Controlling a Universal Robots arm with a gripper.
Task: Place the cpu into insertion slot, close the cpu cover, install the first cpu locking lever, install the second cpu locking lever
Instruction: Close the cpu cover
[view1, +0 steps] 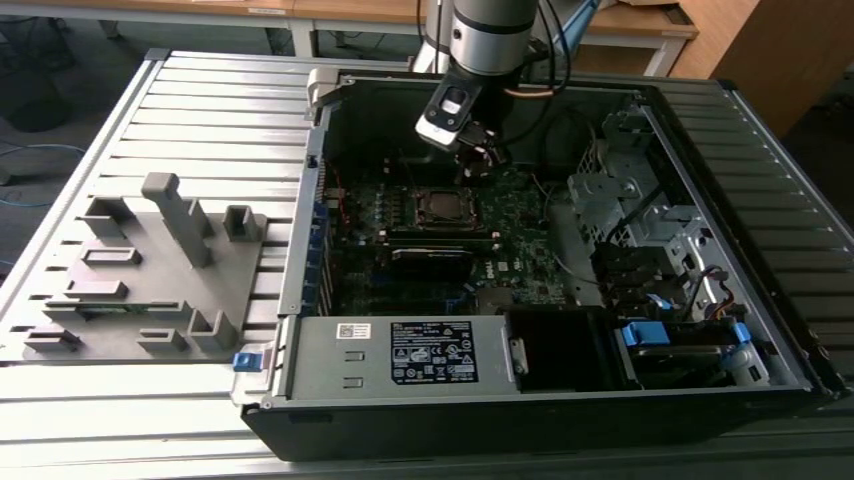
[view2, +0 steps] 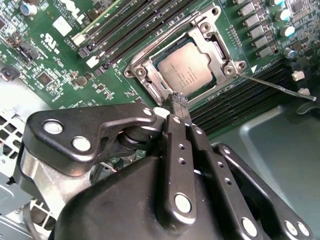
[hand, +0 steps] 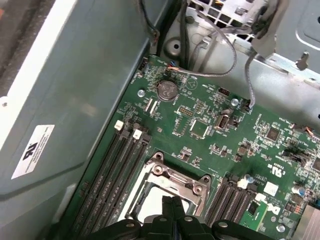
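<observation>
Slatted metal table (view1: 200, 120): carrying an open computer case (view1: 534, 430), with a grey fixture block (view1: 147, 270) beside it on the exterior view's left.

Arm (view1: 491, 30): reaching down into the case over the green motherboard (hand: 210, 125).

Gripper (view2: 179, 101): drawn fully together, nothing clamped. Tip poised at the near edge of the socket frame; actual contact impossible to tell.

Insertion slot (view1: 442, 207): mid-board, flanked by long memory slots (view2: 135, 25).

Cpu cover (view2: 210, 37): lying flat over the socket.

Cpu (view2: 186, 67): seated in the insertion slot, grey face showing through the cover's window.

Locking lever (view2: 280, 88): thin wire rod, reaching away from one socket corner, apparently not hooked down.

Step in hand, as judged: placing done, cover down, lever work under way or about to start.

Needs of the lever step, as judged: exact tip placement on a very thin rod, a press down and sideways under its catch, and light force to spare the board.
</observation>
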